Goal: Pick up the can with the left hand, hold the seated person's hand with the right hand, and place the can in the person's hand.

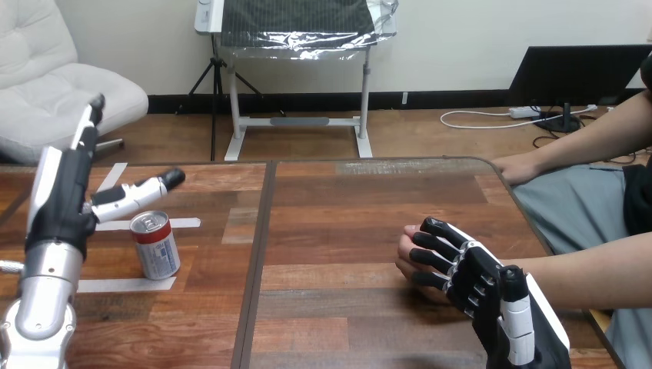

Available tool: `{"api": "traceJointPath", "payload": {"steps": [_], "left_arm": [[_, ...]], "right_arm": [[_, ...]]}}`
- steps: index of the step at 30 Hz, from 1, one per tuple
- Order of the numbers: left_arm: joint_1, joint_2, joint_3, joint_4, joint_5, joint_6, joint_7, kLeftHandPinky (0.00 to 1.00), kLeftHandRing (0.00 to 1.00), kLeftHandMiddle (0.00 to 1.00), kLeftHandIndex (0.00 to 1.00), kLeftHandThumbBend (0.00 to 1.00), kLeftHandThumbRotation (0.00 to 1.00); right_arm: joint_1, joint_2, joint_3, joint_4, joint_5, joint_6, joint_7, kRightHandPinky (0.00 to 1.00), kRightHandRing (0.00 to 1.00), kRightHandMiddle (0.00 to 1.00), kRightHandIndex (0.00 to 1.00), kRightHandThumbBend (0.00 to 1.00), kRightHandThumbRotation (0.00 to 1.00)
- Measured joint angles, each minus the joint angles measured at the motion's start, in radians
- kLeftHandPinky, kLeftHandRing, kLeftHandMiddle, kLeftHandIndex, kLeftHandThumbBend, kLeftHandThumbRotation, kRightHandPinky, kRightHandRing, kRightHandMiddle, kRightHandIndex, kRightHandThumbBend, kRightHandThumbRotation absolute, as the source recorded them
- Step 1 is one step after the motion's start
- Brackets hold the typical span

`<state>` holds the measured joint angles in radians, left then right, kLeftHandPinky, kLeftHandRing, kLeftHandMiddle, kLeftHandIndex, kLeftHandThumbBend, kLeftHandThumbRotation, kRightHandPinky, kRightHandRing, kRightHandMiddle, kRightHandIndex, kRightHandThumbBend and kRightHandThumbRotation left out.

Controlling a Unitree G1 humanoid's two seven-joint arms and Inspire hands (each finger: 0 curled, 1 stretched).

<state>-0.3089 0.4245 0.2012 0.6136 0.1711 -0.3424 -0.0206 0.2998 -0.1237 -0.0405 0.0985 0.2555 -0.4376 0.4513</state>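
My left hand (61, 200) is spread open just beside the can (155, 246), thumb stretched above its top. The can stands upright on the surface (346, 207), at my left. My right hand (461, 273) holds its fingers mostly open at the person's hand (407, 257).

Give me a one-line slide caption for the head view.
Left hand open beside the upright can; right hand mostly open at the seated person's hand.
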Motion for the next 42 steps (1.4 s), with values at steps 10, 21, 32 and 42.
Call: {"api": "traceJointPath", "payload": {"steps": [10, 21, 32, 42], "left_arm": [[-0.031, 0.013, -0.025, 0.079, 0.009, 0.007, 0.004, 0.85, 0.93, 0.97, 0.98, 0.89, 0.26], [-0.062, 0.040, -0.063, 0.126, 0.046, 0.058, 0.000, 0.84, 0.95, 0.98, 0.99, 0.89, 0.29], [-0.077, 0.057, -0.078, 0.160, 0.059, 0.071, 0.000, 0.84, 0.95, 0.98, 0.97, 0.89, 0.27], [-0.085, 0.063, -0.091, 0.199, 0.059, 0.074, 0.000, 0.83, 0.94, 0.96, 0.97, 0.86, 0.25]], "right_arm": [[0.000, 0.002, 0.000, 0.000, 0.000, -0.001, 0.000, 0.76, 0.83, 0.84, 0.85, 1.00, 0.99], [0.000, 0.003, 0.000, 0.005, 0.000, -0.006, 0.000, 0.76, 0.83, 0.84, 0.85, 1.00, 0.99], [0.000, 0.005, 0.000, 0.019, 0.000, -0.013, -0.001, 0.76, 0.83, 0.84, 0.85, 1.00, 0.98], [0.000, 0.006, 0.000, 0.019, 0.000, -0.014, -0.004, 0.75, 0.82, 0.84, 0.85, 1.00, 0.99]]}}
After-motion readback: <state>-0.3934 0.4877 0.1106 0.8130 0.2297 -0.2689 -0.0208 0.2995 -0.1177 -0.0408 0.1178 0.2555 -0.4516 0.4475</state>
